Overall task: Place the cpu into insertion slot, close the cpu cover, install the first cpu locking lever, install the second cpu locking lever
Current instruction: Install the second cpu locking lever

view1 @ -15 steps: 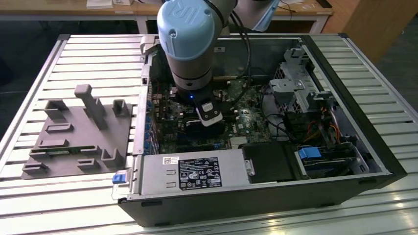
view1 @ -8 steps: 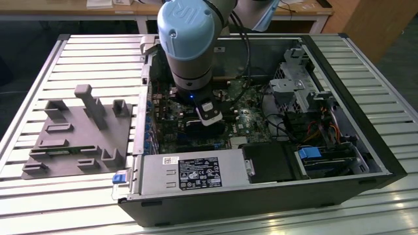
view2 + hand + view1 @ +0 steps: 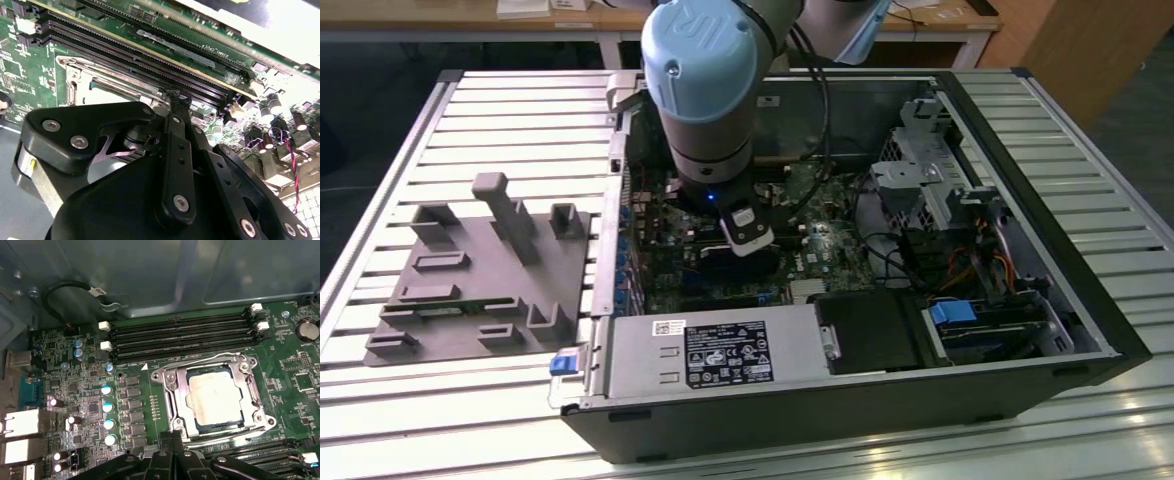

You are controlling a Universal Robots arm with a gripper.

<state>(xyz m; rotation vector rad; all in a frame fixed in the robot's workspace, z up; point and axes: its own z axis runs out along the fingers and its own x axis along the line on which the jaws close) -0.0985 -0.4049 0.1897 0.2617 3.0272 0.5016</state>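
Inside the open computer case (image 3: 1014, 330) on the slatted counter (image 3: 480, 120), the arm's pincer (image 3: 172, 452) hangs low over the green motherboard (image 3: 90, 390), just short of the insertion slot (image 3: 167, 412). The cpu cover (image 3: 252, 390) lies shut around the cpu (image 3: 215, 397), which sits seated just ahead of the fingertips. The pincer is clenched shut on nothing.
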